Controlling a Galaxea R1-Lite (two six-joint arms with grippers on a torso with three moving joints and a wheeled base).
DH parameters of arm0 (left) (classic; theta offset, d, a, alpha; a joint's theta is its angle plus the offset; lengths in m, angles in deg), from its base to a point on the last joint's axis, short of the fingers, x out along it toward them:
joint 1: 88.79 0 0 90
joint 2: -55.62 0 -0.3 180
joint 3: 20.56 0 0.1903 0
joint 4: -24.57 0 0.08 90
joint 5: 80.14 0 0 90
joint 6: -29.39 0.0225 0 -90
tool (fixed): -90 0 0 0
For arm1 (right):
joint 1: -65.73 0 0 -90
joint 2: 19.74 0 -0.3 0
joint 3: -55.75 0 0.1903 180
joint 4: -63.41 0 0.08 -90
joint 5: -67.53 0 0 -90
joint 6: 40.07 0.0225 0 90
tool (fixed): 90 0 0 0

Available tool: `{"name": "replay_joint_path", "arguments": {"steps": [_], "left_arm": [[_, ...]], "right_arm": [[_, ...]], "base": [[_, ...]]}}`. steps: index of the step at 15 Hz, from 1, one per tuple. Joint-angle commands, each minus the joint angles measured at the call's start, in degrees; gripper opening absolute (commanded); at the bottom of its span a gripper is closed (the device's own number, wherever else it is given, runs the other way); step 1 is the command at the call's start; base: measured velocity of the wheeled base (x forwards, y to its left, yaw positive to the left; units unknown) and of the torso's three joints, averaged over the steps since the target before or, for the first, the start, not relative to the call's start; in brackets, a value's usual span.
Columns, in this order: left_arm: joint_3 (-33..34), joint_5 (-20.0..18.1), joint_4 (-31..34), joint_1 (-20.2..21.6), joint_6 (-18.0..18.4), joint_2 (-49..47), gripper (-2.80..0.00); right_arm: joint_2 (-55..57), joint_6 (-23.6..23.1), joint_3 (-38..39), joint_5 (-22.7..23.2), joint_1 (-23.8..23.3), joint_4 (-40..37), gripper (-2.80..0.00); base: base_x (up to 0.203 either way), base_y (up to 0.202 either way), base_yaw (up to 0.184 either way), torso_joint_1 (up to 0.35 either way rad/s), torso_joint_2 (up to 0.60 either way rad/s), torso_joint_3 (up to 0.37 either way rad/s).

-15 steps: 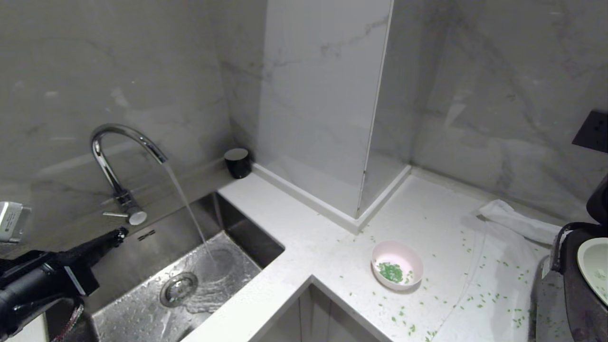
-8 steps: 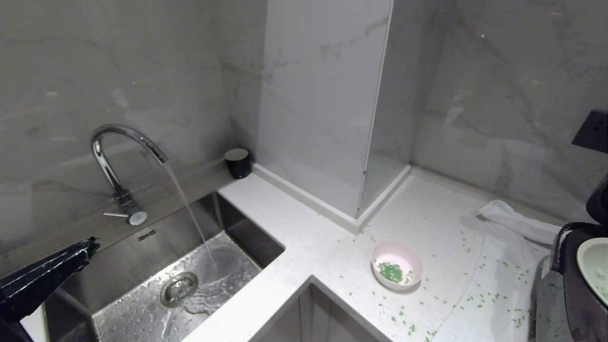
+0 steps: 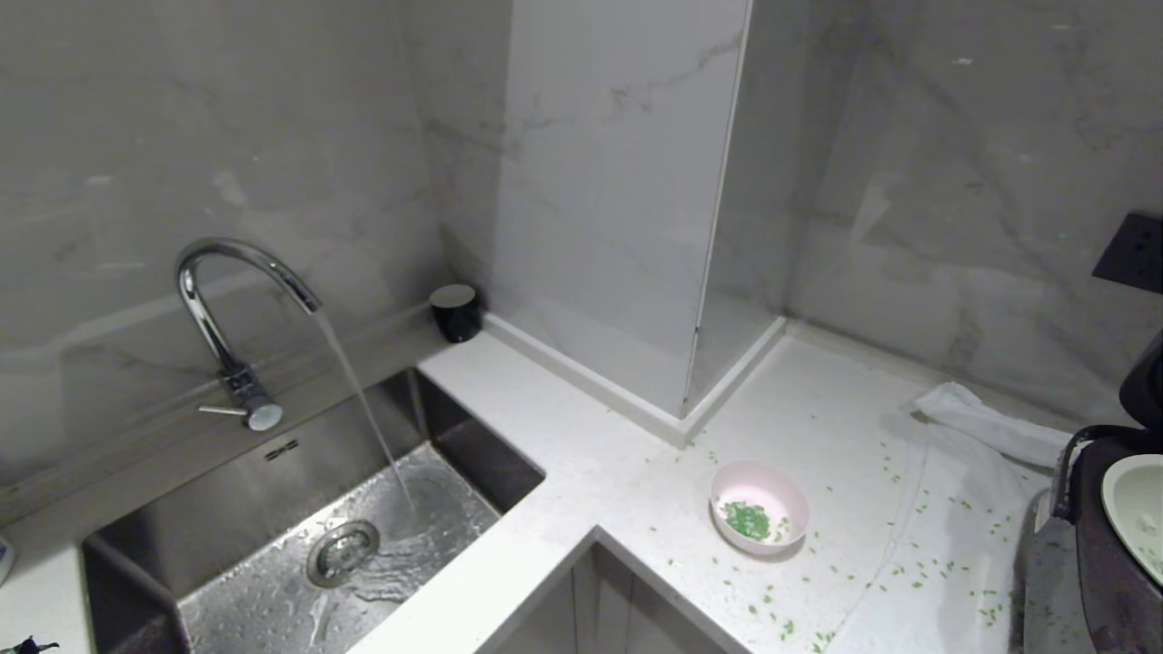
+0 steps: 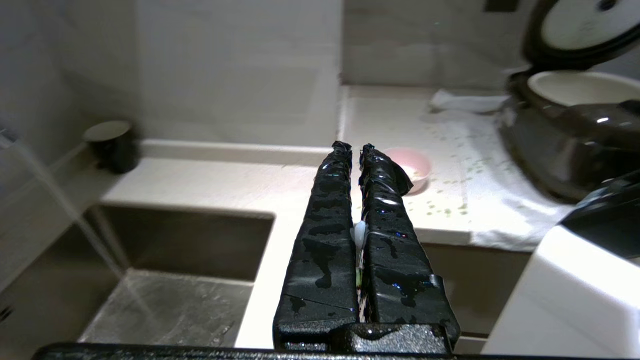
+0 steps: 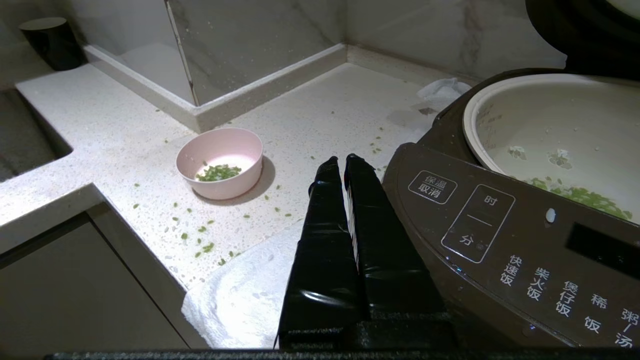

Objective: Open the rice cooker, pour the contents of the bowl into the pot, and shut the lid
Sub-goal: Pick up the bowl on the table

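Your small pink round bowl point(image 3: 760, 506) sits upright on the white speckled counter point(image 3: 581, 427), green chopped bits point(image 3: 747, 520) inside. The dark brown rice cooker point(image 5: 505, 240) stands open beside it. Your left gripper point(image 4: 354, 148) is closed on something small, and your right gripper point(image 5: 339, 161) is pressed closed, empty.

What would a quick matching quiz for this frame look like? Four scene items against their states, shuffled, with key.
Column 1
1. lid
2. bowl
3. faucet
4. right tool

Column 2
A. running water into the sink
B. shut, holding nothing
C. raised open above the pot
D. standing upright on the counter with green bits inside

Pairs: 1-C, 2-D, 3-A, 4-B
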Motion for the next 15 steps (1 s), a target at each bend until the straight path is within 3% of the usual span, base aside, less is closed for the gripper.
{"name": "replay_joint_path", "arguments": {"steps": [1, 3, 4, 6, 8, 9, 15], "left_arm": [[1.49, 3.2, 0.78, -2.0, 2.98, 3.28, -2.8], [0.78, 4.08, 1.88, -5.61, 3.24, 3.55, -2.8], [1.32, 5.11, 2.9, -4.89, 3.44, 4.61, -2.8], [4.0, 13.98, 4.1, -3.48, 4.6, 6.97, -2.8], [6.64, 26.1, 4.44, -3.57, 5.98, 8.35, -2.8], [8.5, 28.52, 4.54, -3.66, 6.26, 9.53, -2.8], [19.44, 33.23, 5.46, -4.19, 8.02, 10.96, -2.8]], "right_arm": [[0.0, -0.01, 0.09, 0.04, 0.0, 0.05, -2.8], [0.0, -0.01, 0.09, -0.04, 0.0, 0.05, -2.8], [0.0, -0.01, 0.09, -0.04, 0.0, 0.05, -2.8], [0.0, -0.01, 0.09, -0.04, 0.0, 0.05, -2.8], [0.0, -0.01, 0.09, -0.04, 0.0, 0.05, -2.8], [0.0, -0.01, 0.09, -0.04, 0.0, 0.05, -2.8], [0.0, -0.01, 0.09, -0.04, 0.0, 0.05, -2.8]], "base": [[0.0, 0.0, 0.0, 0.0, 0.0, 0.0], [0.0, 0.0, 0.0, 0.0, 0.0, 0.0], [0.0, 0.0, 0.0, 0.0, 0.0, 0.0], [0.0, 0.0, 0.0, 0.0, 0.0, 0.0], [0.0, 0.0, 0.0, 0.0, 0.0, 0.0], [0.0, 0.0, 0.0, 0.0, 0.0, 0.0], [0.0, 0.0, 0.0, 0.0, 0.0, 0.0]]}}
